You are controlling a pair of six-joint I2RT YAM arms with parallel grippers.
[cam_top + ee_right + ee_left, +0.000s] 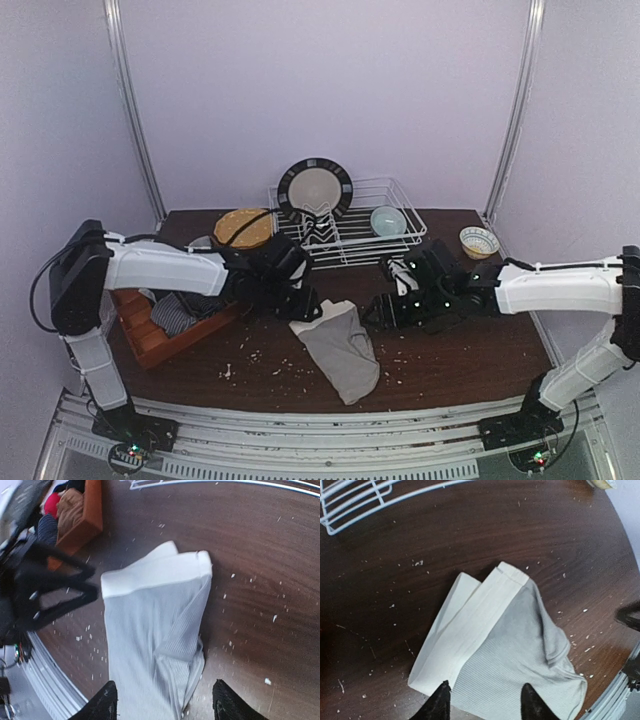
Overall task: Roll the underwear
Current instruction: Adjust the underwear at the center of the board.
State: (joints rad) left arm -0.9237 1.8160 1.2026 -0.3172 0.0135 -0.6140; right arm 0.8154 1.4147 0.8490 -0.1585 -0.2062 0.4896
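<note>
Presently left claw [485,689] and right claw [164,685] hang spread and empty over the grey-beige underwear [340,350]; recommend pinching both waistband [470,630] corners evenly, rolling tight.

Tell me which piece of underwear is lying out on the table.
The grey-beige one, flat between the left gripper and the right gripper. The striped one, red one and orange-brown one are bunched in the wooden tray.
</note>
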